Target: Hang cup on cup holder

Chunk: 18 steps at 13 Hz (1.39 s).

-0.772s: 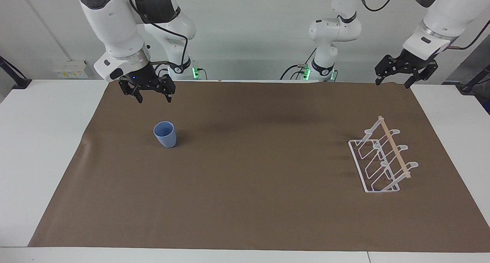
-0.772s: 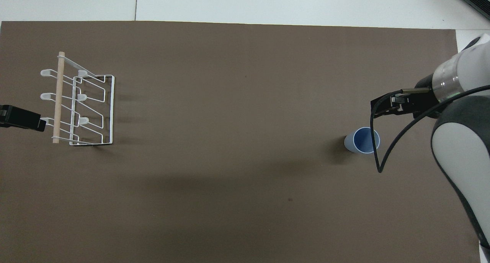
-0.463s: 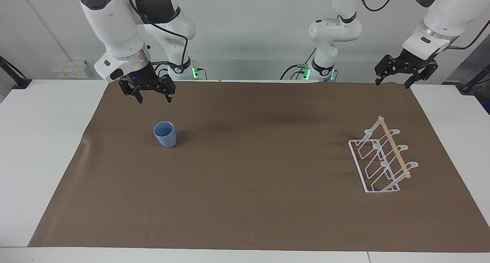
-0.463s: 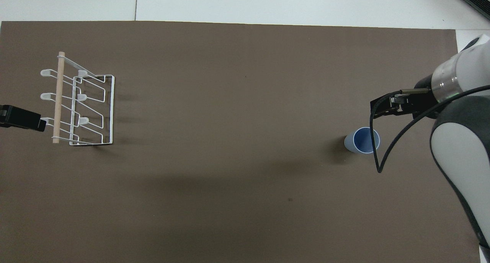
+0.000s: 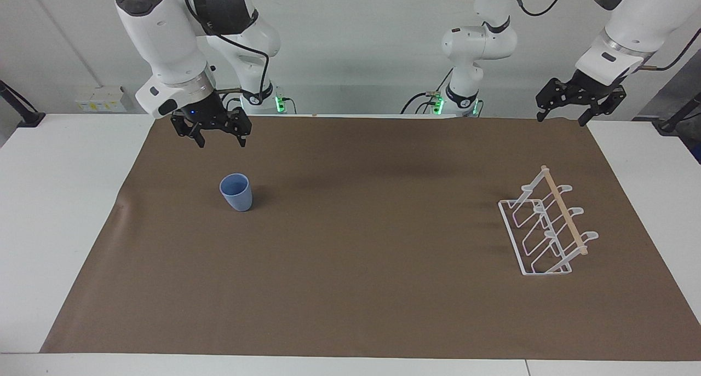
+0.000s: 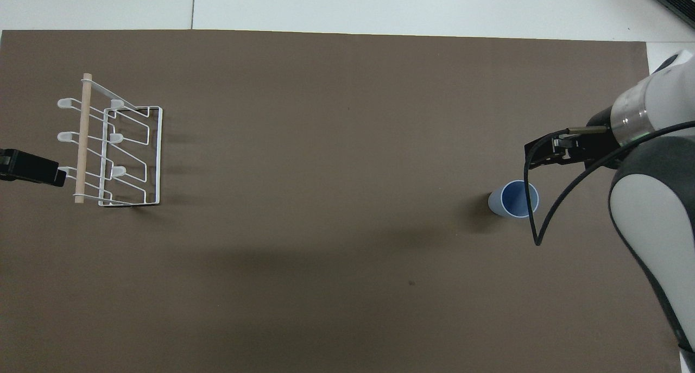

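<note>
In the overhead view most of both arms was cut off: the left gripper (image 6: 32,168) showed only as a dark block poking in at the left edge of the frame, beside the cup holder (image 6: 108,142), and the right gripper (image 6: 548,151) was largely hidden under its own wrist and a looping black cable at the right edge. The facing view showed them whole. There the right gripper (image 5: 218,138) hung in the upper left of the frame, over the brown mat (image 5: 350,288), with its fingers spread apart and nothing between them, clear above the cup (image 5: 236,192). The left gripper (image 5: 564,116) hung in the upper right of the frame over the mat's corner, fingers likewise spread and empty, well apart from the rack below it. The cup stood upright on the mat in the left half of the facing view, its long axis vertical, open mouth up and the narrower base down; from overhead its rim read as a circle (image 6: 516,199) at the right of the frame. The cup holder stood in the right half of the facing view (image 5: 547,228), base flat on the mat, its wooden rod (image 5: 564,210) running from upper left to lower right, the looped prongs angled up and outward. The wire detail where prongs crossed was hard to separate. Cup and rack were well apart.
</note>
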Each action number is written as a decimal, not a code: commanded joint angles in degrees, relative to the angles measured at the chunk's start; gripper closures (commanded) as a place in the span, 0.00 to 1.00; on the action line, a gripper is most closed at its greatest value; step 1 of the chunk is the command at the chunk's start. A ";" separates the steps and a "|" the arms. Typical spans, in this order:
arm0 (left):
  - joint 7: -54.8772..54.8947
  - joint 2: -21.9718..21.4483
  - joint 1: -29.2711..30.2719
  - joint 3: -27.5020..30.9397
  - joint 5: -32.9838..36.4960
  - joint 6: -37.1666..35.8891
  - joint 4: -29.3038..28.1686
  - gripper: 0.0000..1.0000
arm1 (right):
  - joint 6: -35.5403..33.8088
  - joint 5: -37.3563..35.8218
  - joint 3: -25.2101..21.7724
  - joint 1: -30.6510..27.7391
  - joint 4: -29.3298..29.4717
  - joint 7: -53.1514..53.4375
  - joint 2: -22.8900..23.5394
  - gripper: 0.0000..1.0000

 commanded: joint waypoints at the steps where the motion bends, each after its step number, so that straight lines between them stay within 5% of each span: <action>1: 0.73 -1.31 -0.19 -0.20 1.16 0.72 -1.25 0.00 | 1.25 1.48 0.30 -0.82 -1.72 -0.68 -1.35 0.00; 11: 0.65 -1.40 -0.37 -0.64 2.13 1.51 -1.42 0.00 | 1.25 1.48 0.30 -0.82 -1.98 -1.38 -1.44 0.00; 18: 0.65 -1.31 -0.37 -0.64 2.13 3.10 -1.42 0.00 | 6.34 1.48 0.30 -0.82 -9.62 -1.47 -5.21 0.00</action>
